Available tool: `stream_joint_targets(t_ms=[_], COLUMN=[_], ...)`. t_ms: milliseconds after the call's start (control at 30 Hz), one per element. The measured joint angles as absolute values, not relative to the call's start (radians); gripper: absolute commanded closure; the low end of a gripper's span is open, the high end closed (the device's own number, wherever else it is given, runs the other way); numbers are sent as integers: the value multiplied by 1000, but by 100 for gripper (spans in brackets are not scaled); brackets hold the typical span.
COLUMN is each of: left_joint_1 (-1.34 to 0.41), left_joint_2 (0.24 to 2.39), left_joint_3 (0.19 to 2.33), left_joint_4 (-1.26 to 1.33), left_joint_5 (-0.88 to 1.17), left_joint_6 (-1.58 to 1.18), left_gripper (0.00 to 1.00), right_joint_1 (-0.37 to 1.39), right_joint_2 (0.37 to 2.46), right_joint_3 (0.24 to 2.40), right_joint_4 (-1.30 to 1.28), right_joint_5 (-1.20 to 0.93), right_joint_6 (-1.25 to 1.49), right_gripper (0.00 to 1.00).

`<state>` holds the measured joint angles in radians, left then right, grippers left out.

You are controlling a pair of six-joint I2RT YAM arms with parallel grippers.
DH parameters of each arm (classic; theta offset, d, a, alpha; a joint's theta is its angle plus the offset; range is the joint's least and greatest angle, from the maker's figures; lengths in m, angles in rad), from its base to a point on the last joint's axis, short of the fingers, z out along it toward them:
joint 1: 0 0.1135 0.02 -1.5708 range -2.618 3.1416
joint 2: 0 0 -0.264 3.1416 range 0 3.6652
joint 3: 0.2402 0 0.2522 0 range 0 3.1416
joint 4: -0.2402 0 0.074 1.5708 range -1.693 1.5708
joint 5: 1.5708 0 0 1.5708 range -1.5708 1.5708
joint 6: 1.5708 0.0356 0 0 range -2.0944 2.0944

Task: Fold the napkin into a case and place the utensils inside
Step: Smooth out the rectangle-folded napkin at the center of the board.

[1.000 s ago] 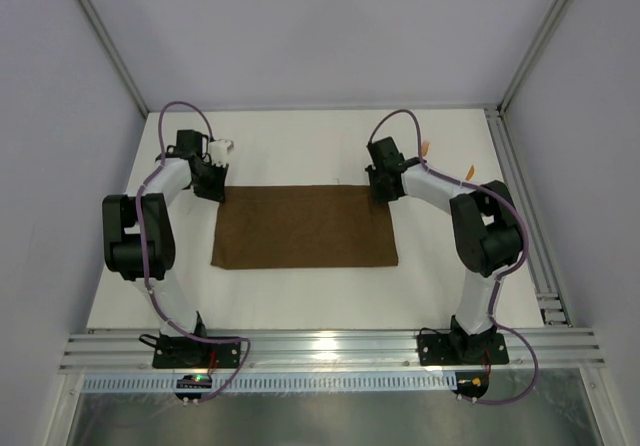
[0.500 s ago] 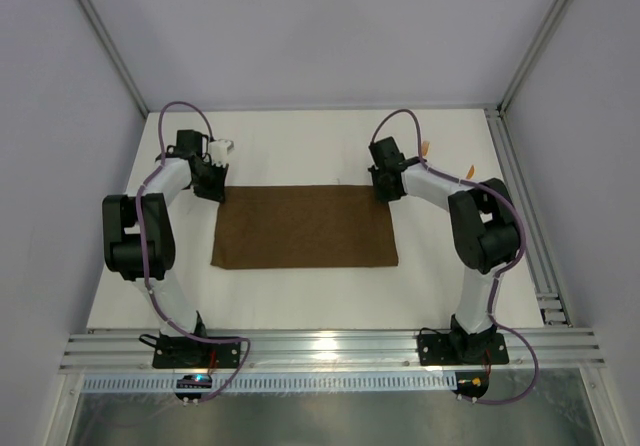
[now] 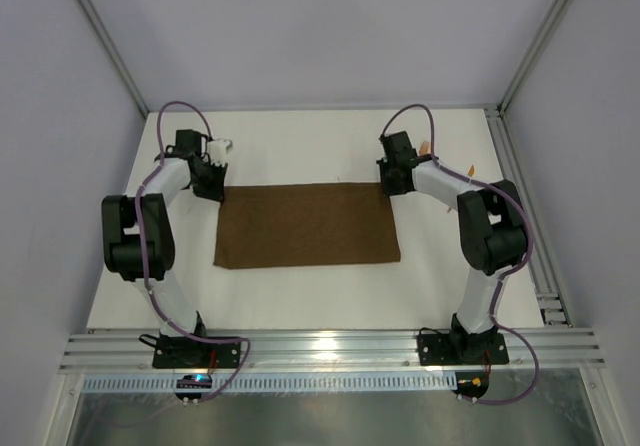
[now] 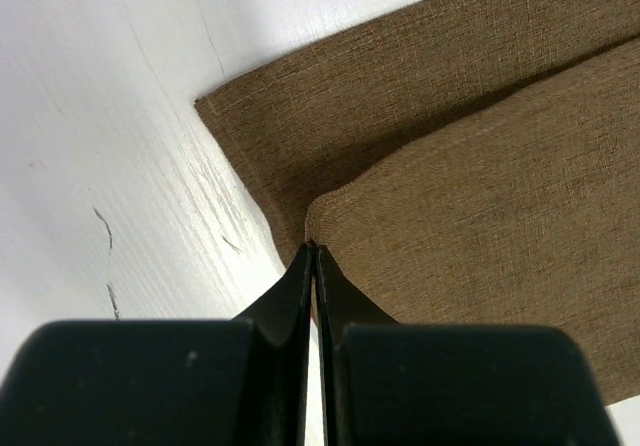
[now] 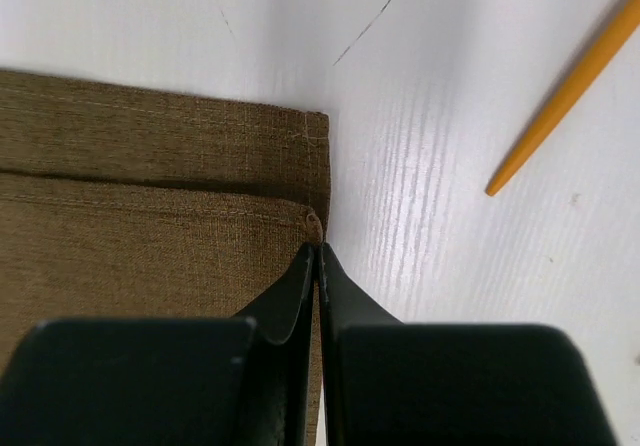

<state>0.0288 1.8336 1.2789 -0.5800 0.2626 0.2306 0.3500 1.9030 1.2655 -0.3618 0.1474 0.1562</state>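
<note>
While the left end effector [image 4: 313, 248] and right end effector [image 5: 318, 248] are each clenched on a far top-layer corner of the napkin [image 3: 305, 228], it's only a two-layer rectangle between them on the bench [image 3: 300, 151]; more folds needed, and the orange utensil [image 5: 565, 91] lies loose right of the right one, not yet inserted.

Cut off by right wrist view's edge: orange utensil [image 5: 565, 94], type unclear; napkin [image 4: 450, 166] overruns both wrist views.

Top view aimed downward from behind, wrist views set close over shared dark brown cloth napkin [image 3: 307, 226] corners
</note>
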Motion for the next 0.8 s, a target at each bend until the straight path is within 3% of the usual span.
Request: stream_joint_targets(t_ms=[467, 800], left_joint_1=[44, 53], left_joint_2=[1763, 1848], left_joint_3=[1314, 1372], left_joint_4=[-573, -509], left_joint_5=[277, 274], left_joint_6=[198, 171], left_gripper=[100, 100], right_joint_1=[277, 226], right_joint_2=[1815, 1956], right_joint_3=[1315, 1425], right_joint_4=[-339, -328], right_joint_5=[-38, -76], right_joint_6=[197, 213], right_gripper=[97, 97])
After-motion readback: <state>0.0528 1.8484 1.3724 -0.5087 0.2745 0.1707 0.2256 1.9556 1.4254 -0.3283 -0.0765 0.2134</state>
